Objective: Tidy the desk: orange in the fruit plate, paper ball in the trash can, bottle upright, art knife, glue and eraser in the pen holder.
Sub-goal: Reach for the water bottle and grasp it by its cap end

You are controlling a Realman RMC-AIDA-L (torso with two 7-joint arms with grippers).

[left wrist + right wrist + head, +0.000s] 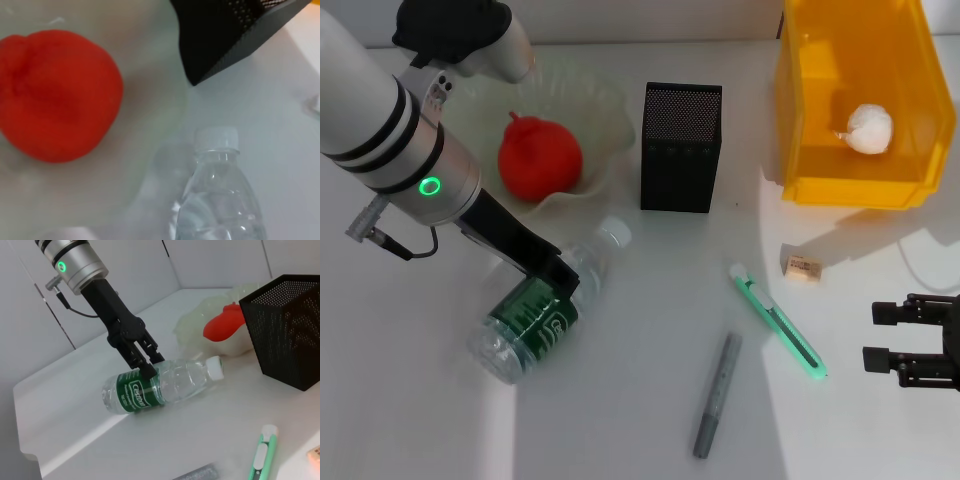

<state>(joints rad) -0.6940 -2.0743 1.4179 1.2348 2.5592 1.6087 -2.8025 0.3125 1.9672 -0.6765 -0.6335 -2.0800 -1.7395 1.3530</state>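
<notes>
Head view, surface: I see a plain white desk (640, 400), brighter on its right side, with a hard-edged shadow near the trash can.
Room: right wrist view shows pale grey wall panels (210, 265) behind the desk's far edge; nothing else of the room is legible to me.
Left gripper (563, 280): down on the bottle (545, 305), fingers set around its green-labelled middle and part open. The bottle lies on its side, white cap toward the fruit plate.
Right gripper (880, 335): low at the right edge, well apart from all objects, fingers spread with nothing between them.
Orange (540, 155): inside the fruit plate (605, 120), at the back left.
Pen holder (681, 147): upright, between plate and trash can (855, 100).
Paper ball (870, 128): inside the yellow can.
Eraser (803, 268): on the desk, in front of the can.
Art knife (777, 320): green, flat on the desk, near the eraser.
Glue (717, 395): grey stick lying nearest me.
</notes>
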